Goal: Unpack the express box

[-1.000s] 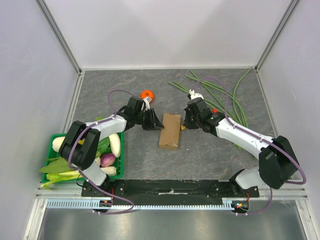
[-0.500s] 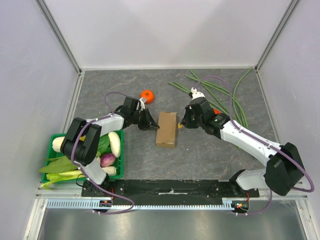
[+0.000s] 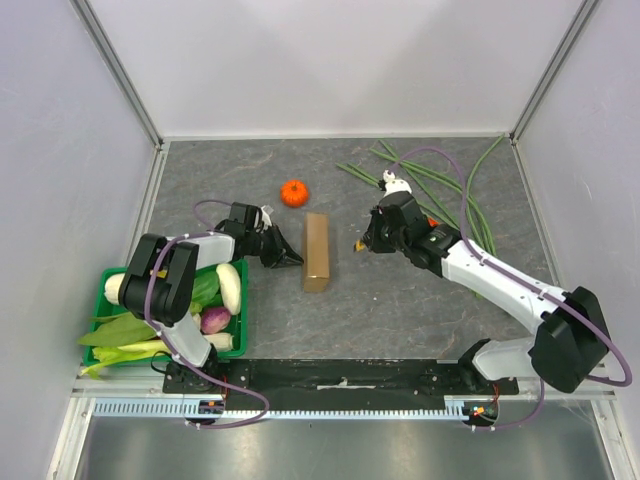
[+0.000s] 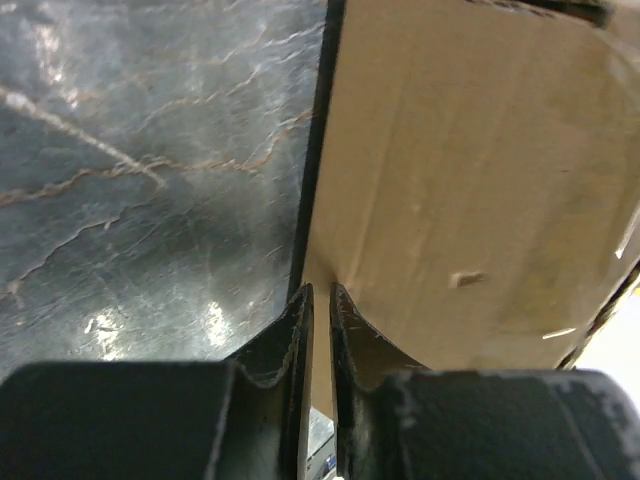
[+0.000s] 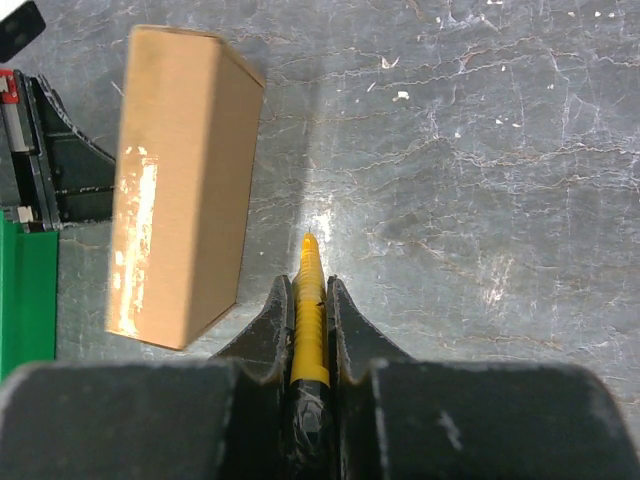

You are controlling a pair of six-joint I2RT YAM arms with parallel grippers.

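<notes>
— Table first: what is it like?
— Dark grey table (image 3: 400, 320), stone-patterned with pale veins. Plain pale walls (image 3: 330, 60) close it on 3 sides, with metal rails in the far corners.
— And the express box?
— The express box (image 3: 316, 252) sits near the middle of the table, its long side running toward the far edge. From above it shows as a narrow brown strip.
— What else lies there?
— 1 small orange fruit (image 3: 294, 193) is just beyond the box's far end. Long green beans (image 3: 445, 195) spread toward the far right corner. A green crate (image 3: 244, 315) of vegetables stands at the near left corner.
— The pincers?
— The left gripper (image 3: 297, 260) is at the box's left side. Its own camera shows the 2 fingers pressed nearly together on the cardboard's edge, which is too small to read from above. The right gripper (image 3: 359, 245) hangs right of the box, apart from it, pinching a yellow tool (image 5: 309, 310).
— Does the right wrist add anything?
— Yes: 2 faces of the box, the broad one with a shiny pale streak, and the tool's pointed tip over the table. From above only a yellow speck shows.
</notes>
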